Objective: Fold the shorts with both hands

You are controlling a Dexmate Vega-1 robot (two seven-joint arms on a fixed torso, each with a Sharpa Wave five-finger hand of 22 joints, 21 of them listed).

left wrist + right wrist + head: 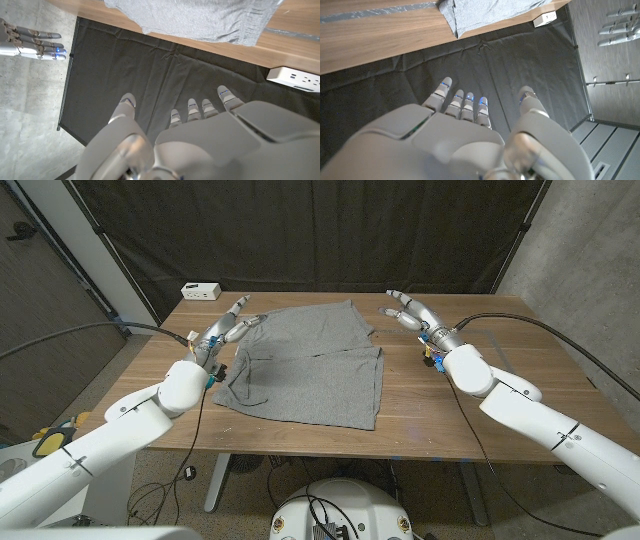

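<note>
The grey shorts (305, 363) lie spread on the wooden table (470, 415), around the middle of the tabletop and a little toward its left side, with 1 part reaching up toward the far edge and a wider part lying toward the near edge. The cloth is mostly flat, with some creases near its left side. The left hand (229, 326) is at the shorts' far-left part, over or just beside the cloth's edge; its fingers are stretched out and apart, grasping nothing, and they do not touch the fabric. In the left wrist view its fingers (192, 112) reach out straight with the shorts (200, 20) ahead of them. The right hand (412, 313) is just beside the shorts' far-right corner, near the far edge of the tabletop, fingers likewise released and spread, holding nothing. Its fingers (462, 102) show extended in the right wrist view. A white power strip (201, 290) sits at the far-left corner of the tabletop. A dark curtain (300, 230) hangs behind the table.
</note>
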